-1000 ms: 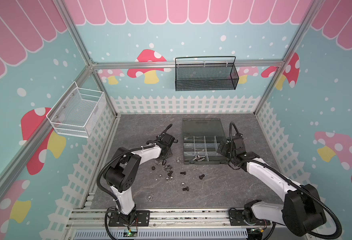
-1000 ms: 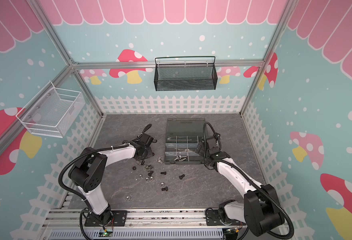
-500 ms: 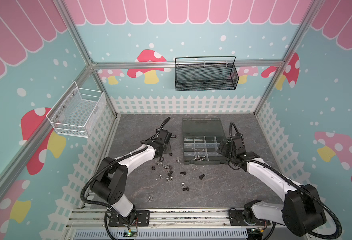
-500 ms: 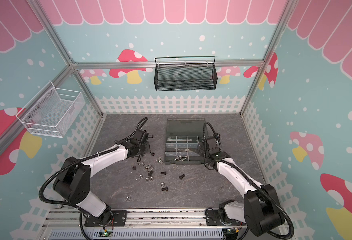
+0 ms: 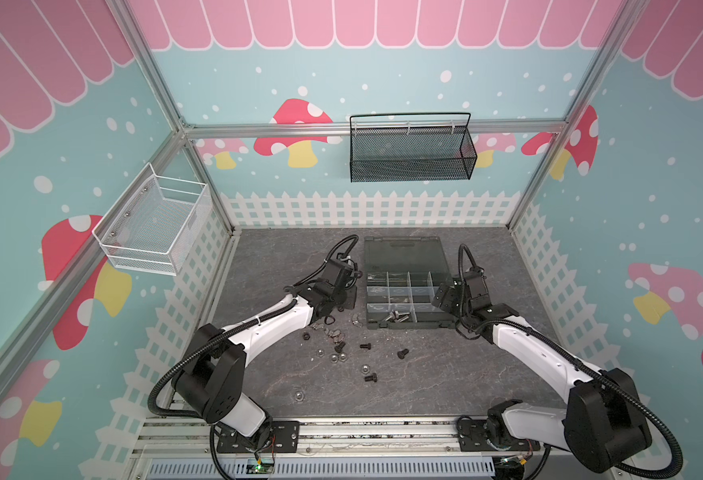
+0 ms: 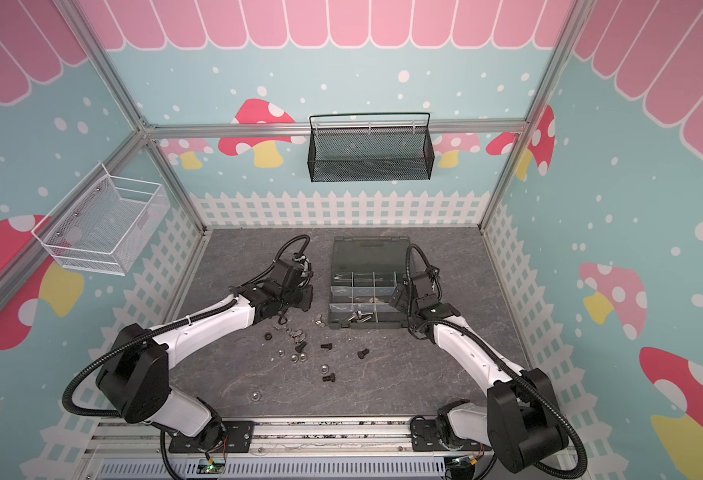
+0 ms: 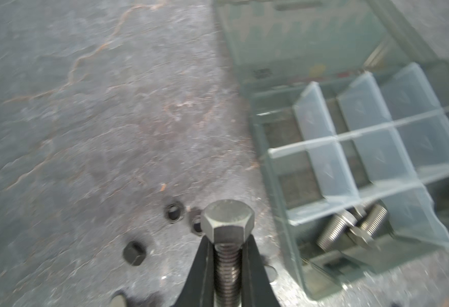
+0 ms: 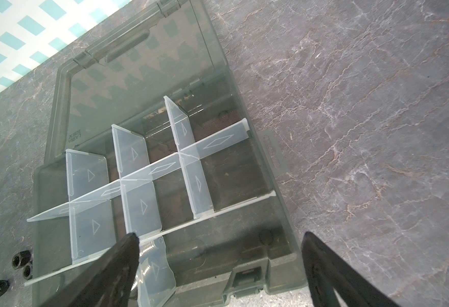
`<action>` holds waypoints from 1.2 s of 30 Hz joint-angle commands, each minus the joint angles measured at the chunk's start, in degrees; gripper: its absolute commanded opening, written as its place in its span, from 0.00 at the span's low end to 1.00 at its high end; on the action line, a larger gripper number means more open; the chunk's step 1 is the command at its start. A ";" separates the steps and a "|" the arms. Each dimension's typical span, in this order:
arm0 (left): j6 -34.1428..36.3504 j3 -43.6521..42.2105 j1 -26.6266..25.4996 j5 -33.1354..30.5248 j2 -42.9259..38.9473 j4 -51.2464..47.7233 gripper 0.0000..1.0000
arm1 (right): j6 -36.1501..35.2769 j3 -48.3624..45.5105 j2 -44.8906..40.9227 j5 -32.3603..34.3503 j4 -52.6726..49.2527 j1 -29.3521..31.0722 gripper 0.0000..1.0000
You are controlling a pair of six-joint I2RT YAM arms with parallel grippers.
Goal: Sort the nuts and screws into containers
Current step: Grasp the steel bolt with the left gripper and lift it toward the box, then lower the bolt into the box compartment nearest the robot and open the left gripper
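- Steel-grey threads are all you hold: your left gripper is clamped on the shank of 1 silver screw. Its hex head sits proud of the tips, above the table, just beside the organizer box and not yet over it.
- With such a grip the screw may pivot or slide out. If you release short of the wall, it lands back among the loose nuts.
- At least 2 silver screws already lie in a front-row compartment, so aim there. A drop onto a clear divider could bounce the screw into a neighbouring cell.
- Your right gripper hangs empty, jaws wide, over the box's front row. I judge that the 2 arms could clash there unless you clear it first.
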 commanded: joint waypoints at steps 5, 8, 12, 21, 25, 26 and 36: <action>10.71 3.45 -4.15 7.63 2.43 2.85 0.03 | 1.28 0.94 -0.44 0.05 -0.37 -0.16 0.97; 12.63 4.11 -5.02 10.54 3.75 3.01 0.03 | 1.13 0.89 -0.43 0.02 -0.42 -0.15 0.97; 15.01 4.61 -5.75 14.41 5.41 3.44 0.03 | 1.17 0.89 -0.41 0.08 -0.37 -0.15 0.97; 18.27 6.03 -6.11 20.97 9.85 3.50 0.05 | 1.27 0.82 -0.54 -0.16 -0.36 -0.18 0.97; 19.23 6.62 -6.45 21.27 11.62 3.55 0.05 | 1.36 0.88 -0.47 -0.14 -0.38 -0.15 0.97; 19.25 6.77 -6.46 21.19 12.02 3.51 0.05 | 1.36 0.89 -0.41 -0.21 -0.38 -0.17 0.97; 20.25 8.90 -6.46 20.71 15.29 2.76 0.07 | 1.25 1.29 -0.14 -0.23 -0.38 -0.19 0.97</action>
